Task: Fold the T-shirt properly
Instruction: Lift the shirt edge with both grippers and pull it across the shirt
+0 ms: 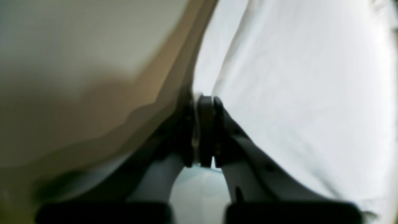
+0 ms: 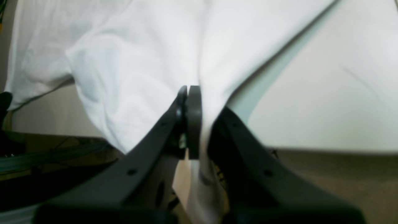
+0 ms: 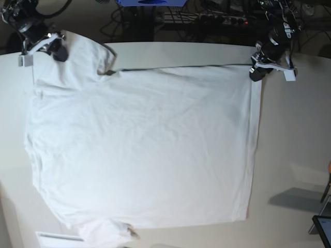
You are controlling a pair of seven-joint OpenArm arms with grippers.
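The T-shirt (image 3: 145, 150) lay spread flat over most of the pale bench (image 3: 295, 155), its hem running down the base view's right side and its shoulders toward that view's left, with one sleeve bunched at the near edge. The left hand (image 3: 255, 74) sat at the far hem corner, on the base view's upper right. In the left wrist view its fingers (image 1: 205, 130) were pressed together with the white cloth (image 1: 295, 93) lying against and just beside them, though the blur hid how much fabric sat between the pads. The right hand (image 3: 58, 51) was at the far shoulder and sleeve, on the base view's upper left. In the right wrist view it (image 2: 188, 121) was clamped tight on a fold of the shirt (image 2: 140, 62), the cloth drawn up in a ridge to the fingertips and hanging down past them.
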